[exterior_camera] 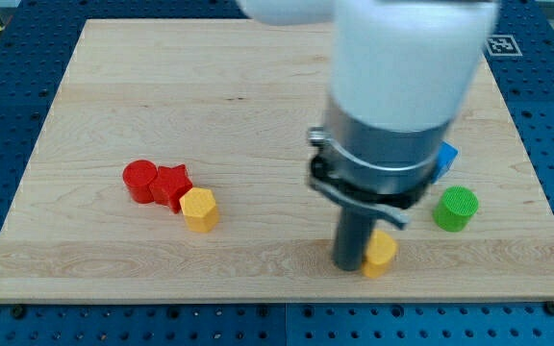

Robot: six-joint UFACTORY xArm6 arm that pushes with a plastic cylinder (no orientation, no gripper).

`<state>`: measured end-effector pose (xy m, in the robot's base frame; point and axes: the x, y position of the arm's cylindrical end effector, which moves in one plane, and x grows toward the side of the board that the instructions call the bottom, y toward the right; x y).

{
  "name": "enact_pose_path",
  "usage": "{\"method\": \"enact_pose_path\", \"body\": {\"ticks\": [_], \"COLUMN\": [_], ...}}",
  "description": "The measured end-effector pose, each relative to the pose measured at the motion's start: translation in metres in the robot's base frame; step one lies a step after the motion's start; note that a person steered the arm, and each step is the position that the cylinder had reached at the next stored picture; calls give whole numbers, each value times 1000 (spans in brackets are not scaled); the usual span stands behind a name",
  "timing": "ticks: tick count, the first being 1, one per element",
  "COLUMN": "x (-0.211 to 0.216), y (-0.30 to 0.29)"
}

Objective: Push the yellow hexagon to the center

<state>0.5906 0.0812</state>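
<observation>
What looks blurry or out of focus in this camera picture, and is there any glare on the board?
In the camera view, the arm's big white and grey body is soft and out of focus, hiding part of the blue block; the red cylinder, red star, yellow hexagon and green cylinder look fairly sharp. Lighting on the wooden board is even, with no strong glare and only faint shadows.

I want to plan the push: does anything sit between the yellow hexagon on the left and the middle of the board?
Nothing visible does. The yellow hexagon touches the red star, with the red cylinder beyond, both on its upper-left, away from the centre. The bare wooden board lies between it and the middle. My tip sits beside another yellow block, toward the view's bottom right.
</observation>
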Motion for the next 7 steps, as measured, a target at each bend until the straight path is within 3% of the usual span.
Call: {"method": "enact_pose_path", "body": {"ticks": [1, 3, 4, 7], "x": [-1, -2, -2, 1], "y": [53, 44, 16, -147]}}
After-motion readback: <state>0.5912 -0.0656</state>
